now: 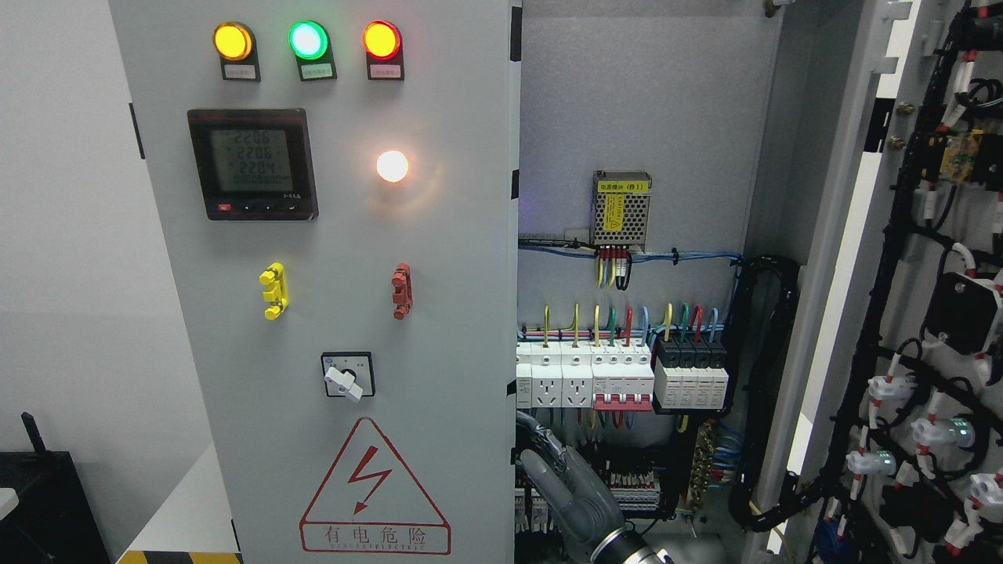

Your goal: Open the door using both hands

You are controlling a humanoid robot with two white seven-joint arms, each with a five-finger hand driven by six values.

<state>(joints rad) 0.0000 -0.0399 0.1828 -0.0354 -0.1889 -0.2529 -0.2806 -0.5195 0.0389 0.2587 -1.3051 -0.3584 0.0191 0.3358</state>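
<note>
The grey cabinet's left door (439, 329) is closed; it carries lamps, a meter, a rotary switch and a warning triangle. The right door (925, 329) is swung wide open to the right, its inner side covered in black wiring. My right hand (548, 462) rises from the bottom edge just right of the middle, inside the open half. Its grey fingers (535, 437) are stretched up and to the left, tips against the left door's right edge (515, 392), holding nothing. The left arm is out of sight.
Inside the cabinet (642, 117) are a row of breakers (619, 376), a small power supply (621, 207) and coloured wires. A thick black cable bundle (772, 376) hangs at the right jamb. A white wall and a black object (39, 501) lie at the left.
</note>
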